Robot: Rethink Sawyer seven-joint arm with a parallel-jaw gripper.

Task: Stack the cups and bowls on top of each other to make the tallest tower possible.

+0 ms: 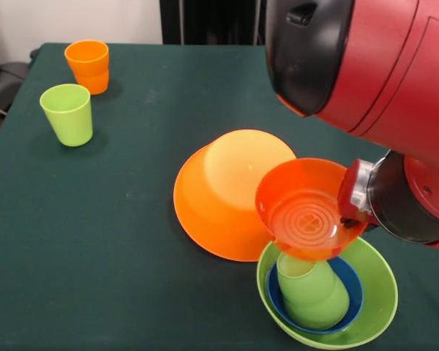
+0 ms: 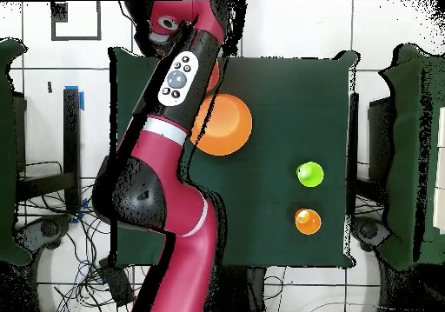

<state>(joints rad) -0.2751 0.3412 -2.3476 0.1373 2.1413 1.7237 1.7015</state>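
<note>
A small red-orange bowl [image 1: 307, 212] hangs tilted in the air, its inside facing the camera. My gripper [image 1: 349, 216] is shut on its right rim. Just beneath it a green cup [image 1: 313, 292] sits narrow end up inside a small blue bowl [image 1: 351, 289], which is nested in a light green bowl [image 1: 377, 292]. To the left a very large orange bowl [image 1: 223, 197] [image 2: 224, 124] lies upside down on the table. A lime green cup [image 1: 67, 113] [image 2: 310, 174] and an orange cup [image 1: 88, 66] [image 2: 308, 221] stand upright far to the left.
The dark green table [image 1: 95, 241] carries everything. The thick red and black arm [image 1: 380, 66] [image 2: 169, 152] fills the upper right of the front view and hides the nested bowls in the overhead view.
</note>
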